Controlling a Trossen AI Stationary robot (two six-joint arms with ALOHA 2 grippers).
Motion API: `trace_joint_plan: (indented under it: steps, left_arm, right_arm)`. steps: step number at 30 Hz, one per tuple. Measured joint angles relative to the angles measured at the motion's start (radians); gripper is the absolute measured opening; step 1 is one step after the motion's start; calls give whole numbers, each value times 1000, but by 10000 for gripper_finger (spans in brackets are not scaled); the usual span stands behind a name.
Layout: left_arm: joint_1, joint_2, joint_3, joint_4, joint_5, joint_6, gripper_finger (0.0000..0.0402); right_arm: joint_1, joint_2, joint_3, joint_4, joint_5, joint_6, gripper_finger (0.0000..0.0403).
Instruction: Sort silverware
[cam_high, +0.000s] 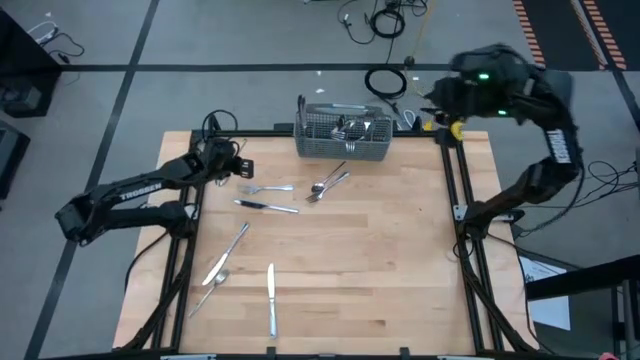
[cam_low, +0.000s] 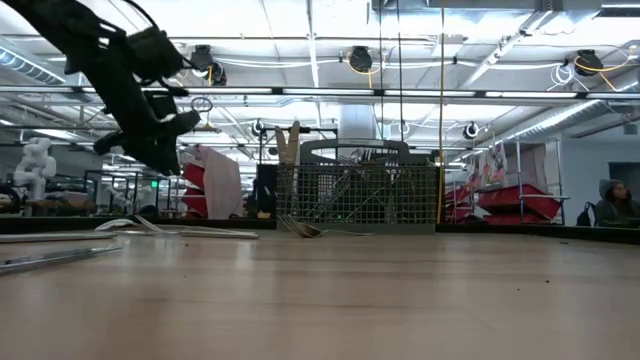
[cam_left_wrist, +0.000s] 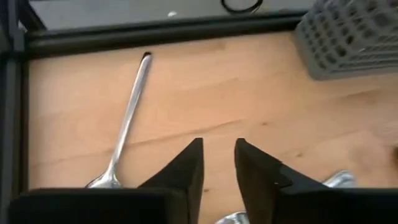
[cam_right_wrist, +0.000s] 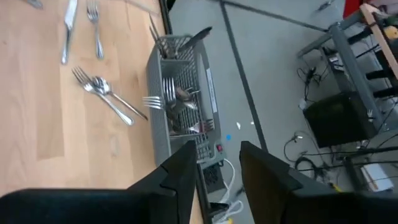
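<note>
Above the wooden table (cam_high: 380, 270), left tool (cam_left_wrist: 217, 163) raised, fingers apart, empty, over silverware (cam_high: 262, 189).

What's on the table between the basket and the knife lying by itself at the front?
In the high view, a fork and spoon pair lies just below the basket; from there down to the knife is bare wood.

At the upper left of the frame a dark robot arm (cam_low: 120, 70) slants down, its end hanging above the table (cam_low: 330, 300). Centre frame, at the far edge of the wooden top, stands a grey wire-mesh basket (cam_low: 357, 195) with silverware (cam_low: 345, 165) upright inside. More pieces lie flat at left, and a fork (cam_low: 300, 228) rests just before the basket. A person (cam_low: 612, 203) sits at far right.
</note>
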Motion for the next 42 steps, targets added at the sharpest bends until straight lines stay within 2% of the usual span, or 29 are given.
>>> trace_joint_plan:
  steps: [9,14,21,24,28,29,31,35,42]
  left_arm:
    - [82,137,0,4,-17,5,160]
    - [110,241,0,6,34,42,166]
    - [109,389,0,5,16,57,167]
    - [109,432,3,35,0,57,167]
    - [103,428,19,107,148,3,166]
    - [90,419,36,125,212,8,166]
    - [74,391,71,127,247,74,166]
    - [74,362,116,102,122,183,166]
    - [196,366,122,-7,83,248,166]
  right_arm:
    - [12,-104,0,-1,5,30,114]
    - [12,-119,0,-1,5,47,114]
    - [12,-114,0,-1,-4,51,114]
    - [12,-114,0,-2,-46,60,114]
    - [12,-115,0,-2,-50,72,114]
    - [12,-115,0,-2,-49,69,114]
    - [12,-115,0,-2,-47,58,114]
    - [12,-109,0,-2,-48,54,114]
    - [12,-103,0,-2,-48,53,114]
